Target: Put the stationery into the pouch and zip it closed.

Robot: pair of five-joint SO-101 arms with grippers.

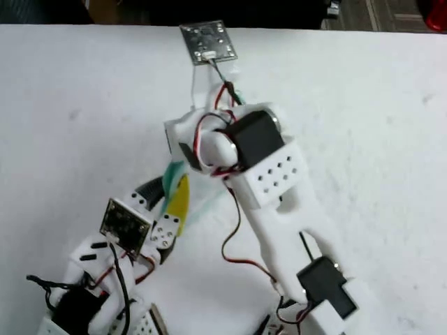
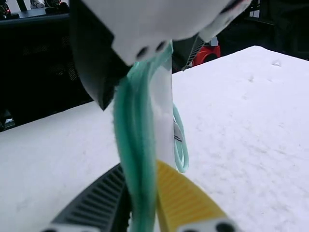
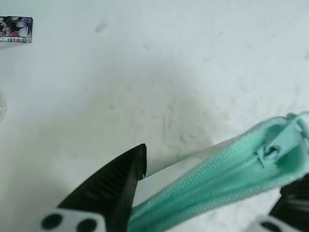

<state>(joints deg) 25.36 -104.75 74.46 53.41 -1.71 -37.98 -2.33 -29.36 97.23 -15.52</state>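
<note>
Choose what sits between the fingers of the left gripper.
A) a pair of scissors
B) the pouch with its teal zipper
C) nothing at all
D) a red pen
B: in the left wrist view, the pouch with its teal zipper runs between the black and yellow fingers of the left gripper.

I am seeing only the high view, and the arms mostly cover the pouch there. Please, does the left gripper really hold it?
Observer: Yes. In the left wrist view the left gripper is shut on the pouch, on its green zip.
Operator: And where is the slider?
Observer: In the right wrist view the slider sits near one end of the zip; the stretch beside it looks closed.
</note>
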